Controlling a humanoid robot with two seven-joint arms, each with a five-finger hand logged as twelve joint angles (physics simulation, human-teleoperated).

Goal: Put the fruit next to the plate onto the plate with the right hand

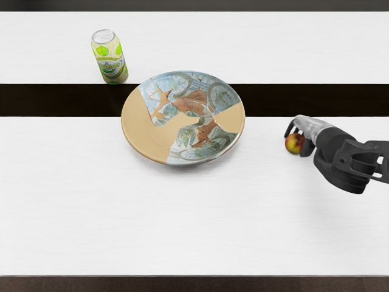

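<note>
No legible text anywhere in head view.

Can (109, 56), upright on far strip of desk (194, 231), behind and left of plate: green-and-white printed label, round green emblem near top, darker band lower down that looks like brand wording. Letters too small and blurred to read; brand cannot be told. Silver lid: any marks not discernible.

Plate (138, 131): painted decoration only, tan ground with blue-green swirls and brown figure-like shapes; nothing in it reads as letters or numbers.
</note>
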